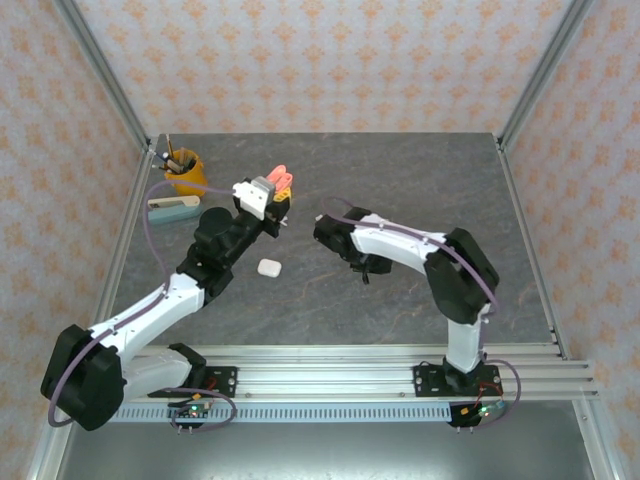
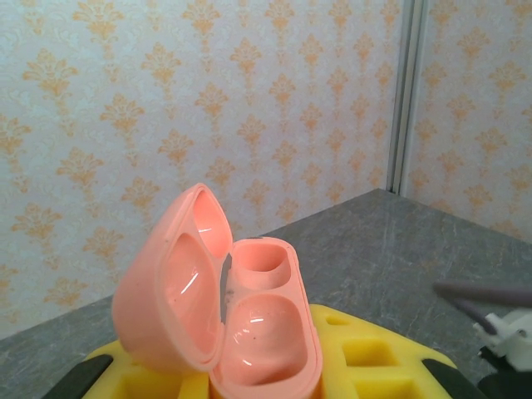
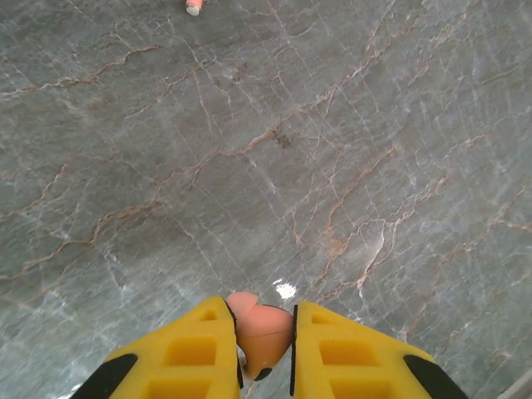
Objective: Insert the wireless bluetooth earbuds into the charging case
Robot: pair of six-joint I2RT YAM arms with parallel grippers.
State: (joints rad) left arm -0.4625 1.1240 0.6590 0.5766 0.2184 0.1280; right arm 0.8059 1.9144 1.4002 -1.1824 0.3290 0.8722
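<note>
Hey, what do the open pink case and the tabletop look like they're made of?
The open pink case looks like glossy moulded plastic: light glints off its smooth hollows. The tabletop looks like grey stone or stone-print laminate, with pale and rusty veins and a faint sheen; the look leaves it open.

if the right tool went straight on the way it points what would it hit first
Bare table, most likely: the right tool points down at it, and the earbud it grips would touch first. How far off is unclear.

Grey marble-patterned table (image 1: 400,190); cream walls (image 1: 300,60) with orange damask.
</note>
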